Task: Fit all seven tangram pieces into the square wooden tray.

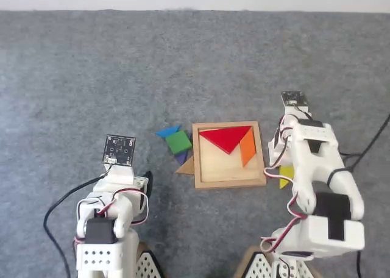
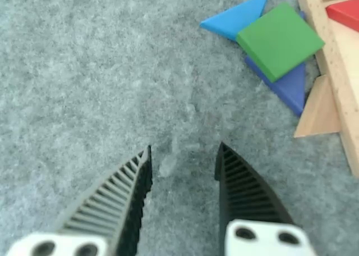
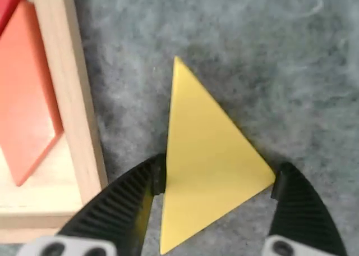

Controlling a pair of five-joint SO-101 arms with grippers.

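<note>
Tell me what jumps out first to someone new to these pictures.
The square wooden tray at mid-table, holding only a red triangle and an orange piece. Beside it, the right claw straddles a yellow triangle on the mat; on the tray's other side sits a green square amid blue pieces.

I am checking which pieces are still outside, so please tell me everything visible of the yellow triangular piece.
The yellow triangular piece is flat, smooth and painted-looking, with sharp corners. It lies on the grey carpet outside the square wooden tray, near its wall but apart from it. The right gripper is open around it, one fingertip at each side; I cannot tell whether they touch it.
</note>
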